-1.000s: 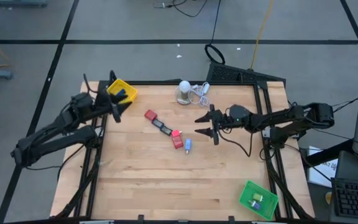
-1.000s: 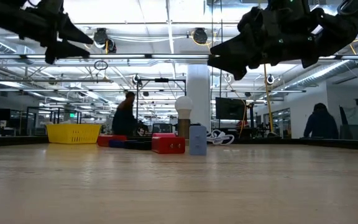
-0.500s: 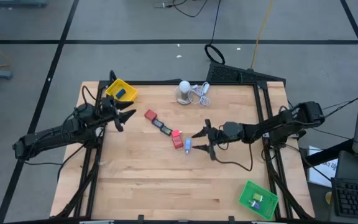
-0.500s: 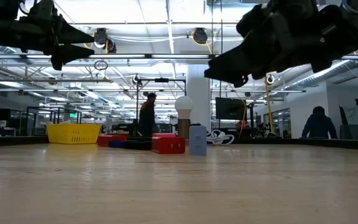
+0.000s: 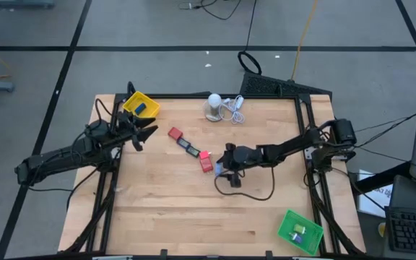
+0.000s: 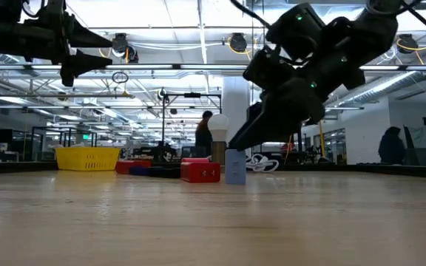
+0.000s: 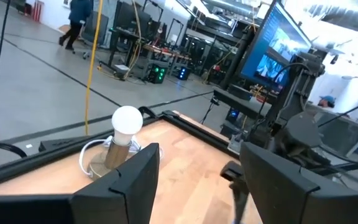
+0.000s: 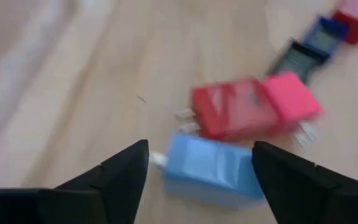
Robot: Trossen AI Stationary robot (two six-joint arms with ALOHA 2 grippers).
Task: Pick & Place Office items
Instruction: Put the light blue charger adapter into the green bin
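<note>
A row of small office items lies mid-table: a red block (image 5: 174, 133), two dark flat rectangles (image 5: 188, 146), a pink bit (image 5: 204, 154), a second red block (image 5: 206, 165) and a blue block (image 8: 211, 168). My right gripper (image 5: 222, 170) slants down over the blue block, open. Its fingers (image 8: 123, 174) stand on either side of the block. In the low view the right gripper (image 6: 244, 139) hangs just above the blue block (image 6: 235, 167). My left gripper (image 5: 147, 133) hovers open above the table's far left, near the yellow tray (image 5: 133, 102).
The yellow tray holds a blue piece (image 5: 142, 109). A green tray (image 5: 287, 220) with small pieces sits at the near right corner. A white round object (image 5: 214, 105) with coiled white cable stands at the far edge. Bare wood lies toward the near edge.
My right gripper has travelled from the table's right side toward the left and down, tipping its fingers downward, and now straddles the blue block. My left gripper has shifted slightly toward the near edge, away from the yellow tray. The items have stayed put.
</note>
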